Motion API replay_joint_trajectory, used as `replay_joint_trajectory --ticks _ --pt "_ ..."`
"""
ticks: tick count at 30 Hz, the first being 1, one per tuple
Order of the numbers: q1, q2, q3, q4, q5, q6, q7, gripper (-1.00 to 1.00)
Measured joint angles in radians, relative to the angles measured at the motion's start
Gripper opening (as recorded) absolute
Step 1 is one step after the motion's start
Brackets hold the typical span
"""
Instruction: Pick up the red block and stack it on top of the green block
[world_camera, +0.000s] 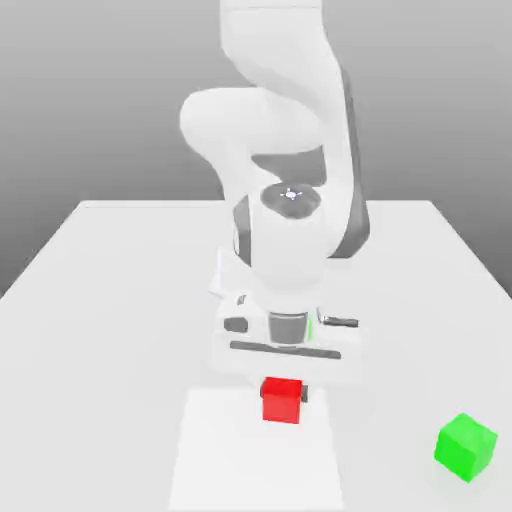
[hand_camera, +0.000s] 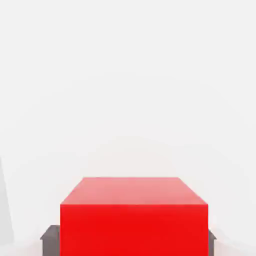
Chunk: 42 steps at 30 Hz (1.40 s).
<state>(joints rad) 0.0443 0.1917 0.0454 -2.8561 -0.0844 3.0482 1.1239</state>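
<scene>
Gripper (world_camera: 283, 388) is down at the table (world_camera: 120, 300), pointing straight down, jaws closed in on the red block (world_camera: 282, 399). In the hand view the red block (hand_camera: 134, 222) sits right between the dark fingertips (hand_camera: 50, 240), one pad against each side face, no visible gap on either side. So: clamped on the block, not spread wide, not fully together.

In the exterior view the block is directly under the white hand, its top edge tucked up against the underside of the gripper body, a dark fingertip just peeking out at its upper corner on the exterior view's right. Block looks square to the gripper, faces parallel to the pads. Can't tell whether it's resting on the table or just lifted off.

Green block (world_camera: 466, 447) sits on the table well apart from the gripper, off toward the exterior view's right and nearer the camera, turned a bit so one corner faces the camera. Nothing touching it, nothing on top of it.
</scene>
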Motion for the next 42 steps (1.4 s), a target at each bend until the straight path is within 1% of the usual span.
replay_joint_trajectory --ticks 1,3,8,11,22,34,36,39,40,42 --pt "0.006 0.012 -0.007 0.002 -0.005 0.010 0.004 -1.00" --pt "-0.005 -0.024 0.008 -0.004 0.008 -0.020 -0.006 -1.00" --pt "0.001 -0.193 0.024 -0.028 0.081 -0.165 -0.057 -1.00" --pt "0.019 -0.248 0.033 -0.016 0.086 -0.234 -0.019 -1.00" --pt "0.154 -0.147 0.089 0.185 0.025 -0.349 0.421 -1.00" --pt "0.301 -0.045 0.138 0.409 0.027 -0.461 0.863 -1.00" --pt "0.319 -0.013 0.140 0.435 0.020 -0.451 0.917 -1.00" --pt "0.338 0.080 0.120 0.447 -0.014 -0.370 0.956 -1.00" --pt "0.345 0.112 0.112 0.449 -0.027 -0.340 0.966 1.00" --pt "0.345 0.112 0.112 0.449 -0.027 -0.340 0.966 1.00"
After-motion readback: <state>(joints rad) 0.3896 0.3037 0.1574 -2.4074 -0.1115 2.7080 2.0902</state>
